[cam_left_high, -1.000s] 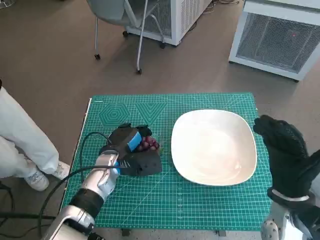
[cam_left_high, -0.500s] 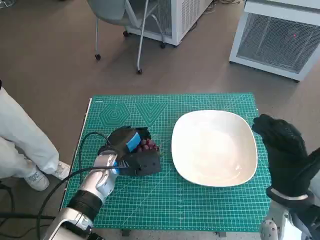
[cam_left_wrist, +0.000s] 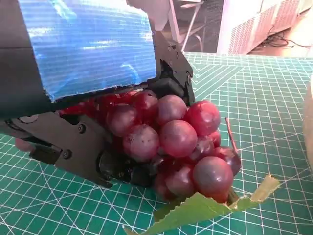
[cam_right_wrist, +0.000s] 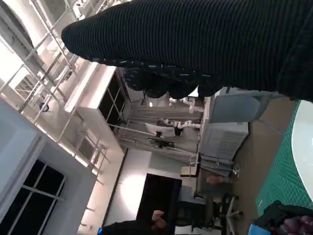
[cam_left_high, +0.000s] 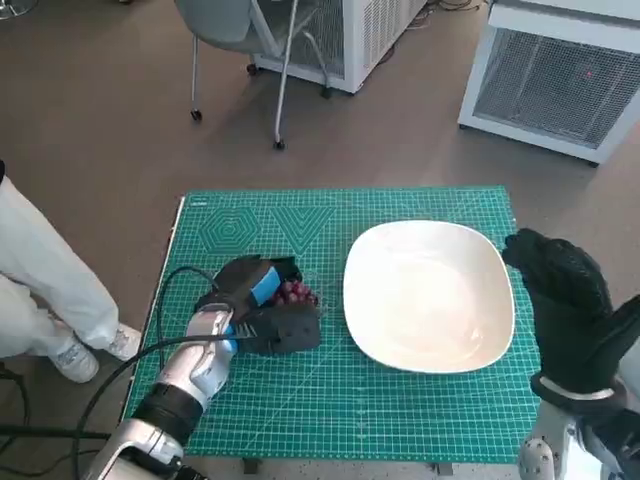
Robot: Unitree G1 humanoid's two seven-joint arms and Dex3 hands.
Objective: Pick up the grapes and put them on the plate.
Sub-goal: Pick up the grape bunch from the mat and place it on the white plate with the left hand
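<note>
A bunch of dark red grapes [cam_left_high: 296, 292] with a green leaf lies on the green cutting mat [cam_left_high: 400, 410], left of the white plate [cam_left_high: 430, 295]. My left hand [cam_left_high: 255, 300] grips the bunch from the left, its black fingers [cam_left_high: 292, 327] curled round the near side. In the left wrist view the grapes [cam_left_wrist: 176, 142] sit tucked under the blue-taped hand [cam_left_wrist: 83, 54], and they still touch the mat. My gloved right hand [cam_left_high: 565, 300] hovers at the plate's right edge, fingers apart and holding nothing. It shows as a dark band [cam_right_wrist: 205, 44] in the right wrist view.
A black cable [cam_left_high: 165, 300] loops over the mat's left side beside my left forearm. A person's white-clad leg and shoe [cam_left_high: 45, 290] stand left of the table. A wheeled chair [cam_left_high: 250, 40] and white ventilated cabinets [cam_left_high: 560, 75] stand beyond the far edge.
My left hand's fingers are still closed round the grapes. The right hand has stayed at the plate's right edge. The grapes stay in the same spot.
</note>
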